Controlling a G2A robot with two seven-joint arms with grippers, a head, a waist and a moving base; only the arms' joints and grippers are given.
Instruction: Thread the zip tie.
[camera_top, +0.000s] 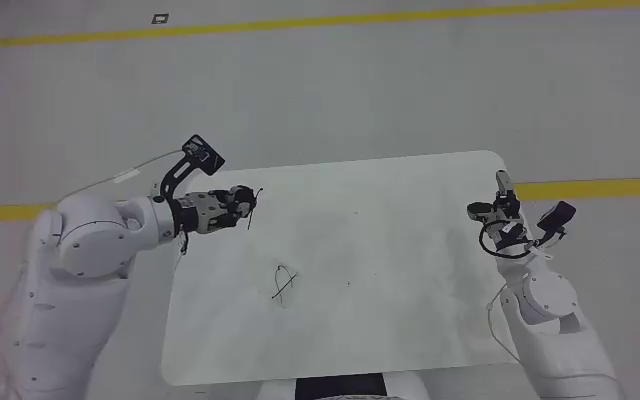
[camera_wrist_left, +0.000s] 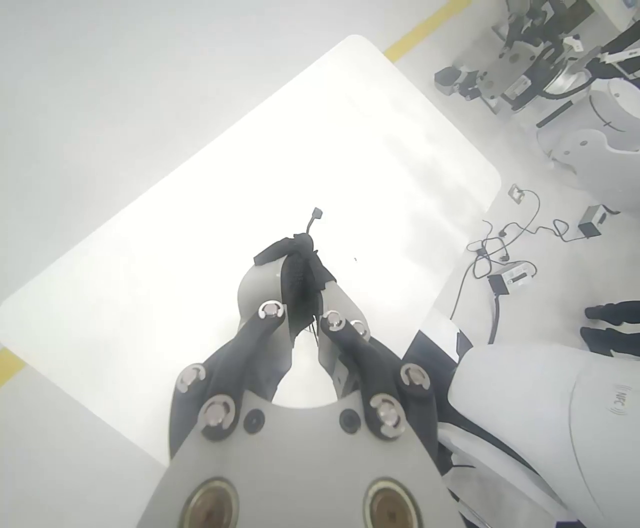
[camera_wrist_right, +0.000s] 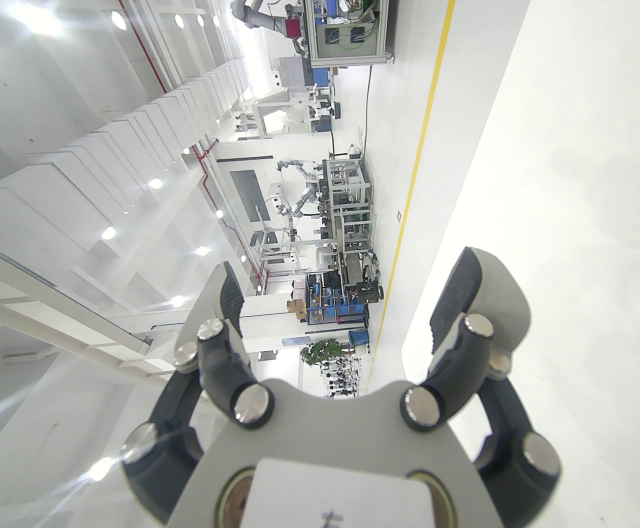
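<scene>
Zip tie: I see it pinched in the left claw, at the far-left table edge.
Right claw: spread wide, off right edge.

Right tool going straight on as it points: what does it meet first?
Nothing near. The right tool, open, points out over bare floor toward the far hall; the way looks free as far as shown, though depth is unclear.

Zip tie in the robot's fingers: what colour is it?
Black: the thin black plastic zip tie shows best in the left wrist view.
</scene>
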